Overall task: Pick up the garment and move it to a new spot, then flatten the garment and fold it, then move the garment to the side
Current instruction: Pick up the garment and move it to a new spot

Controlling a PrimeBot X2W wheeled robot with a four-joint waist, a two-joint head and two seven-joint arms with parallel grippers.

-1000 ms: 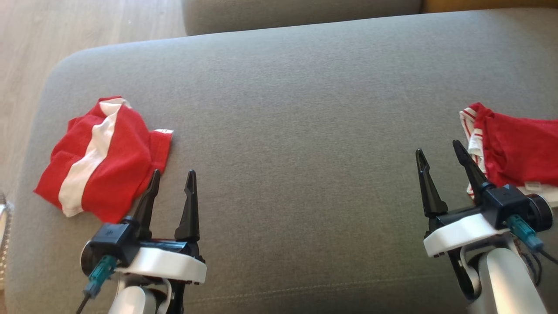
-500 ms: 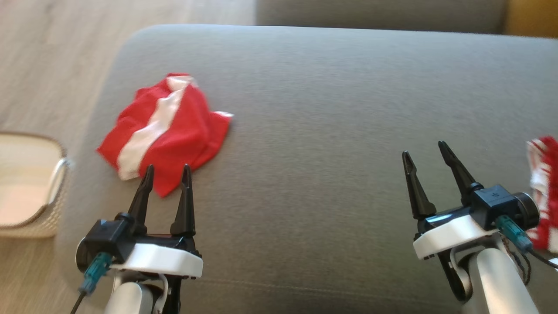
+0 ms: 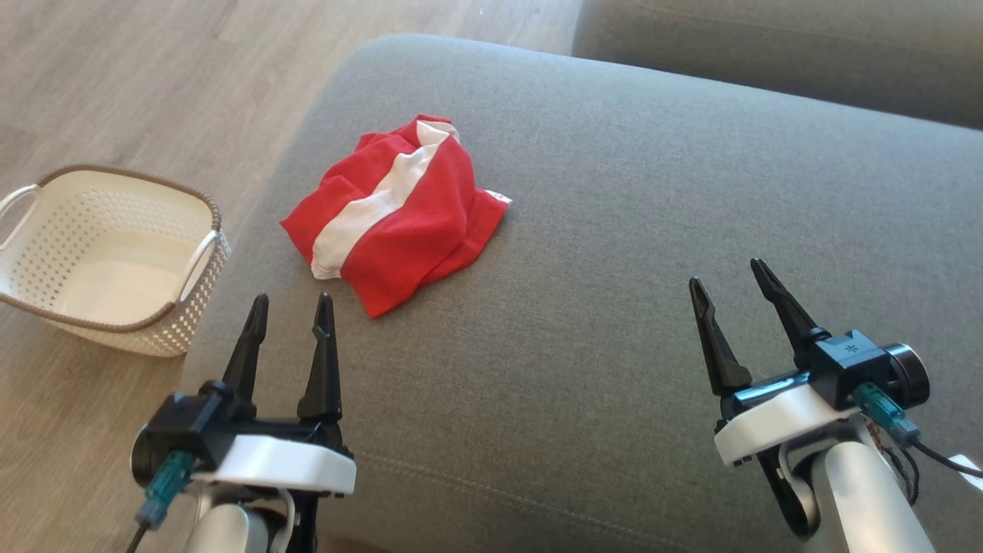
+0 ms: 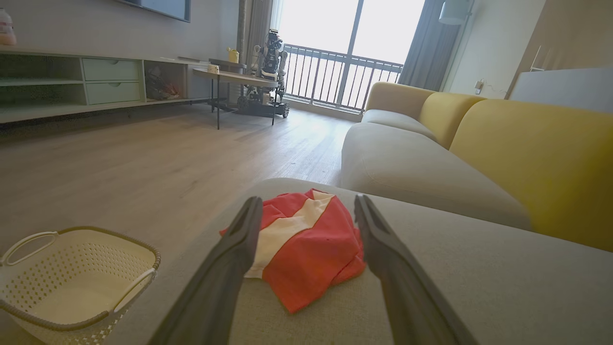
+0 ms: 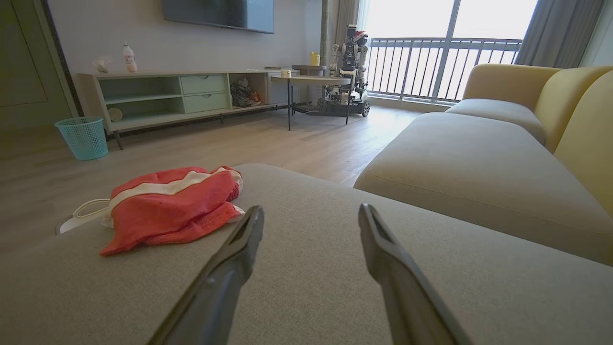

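While both arms hover low at the front of the seat, nothing is in hand, so I'd call this the pick-up. Left of the crumpled red garment with a broad white stripe (image 3: pixel 399 215), down on the pale wooden floor (image 3: pixel 153 92), sits a white perforated plastic basket with a brown rim (image 3: pixel 161 338). Next comes the left gripper (image 3: pixel 292 297), jaws spread wide and empty, just short of the garment's near edge and a touch left of it. The garment lies bunched on the grey fabric sofa cushion (image 3: pixel 653 230), close to the cushion's rounded left end. Well right of the garment is the right gripper (image 3: pixel 726 272), jaws likewise spread over bare fabric.

My call: bring the left arm in over the garment's near hem, pinch a raised fold rather than the cushion cover, then lift clear. Watch the drop-off left of the garment. The broad bare cushion to its right is the room for laying it flat.
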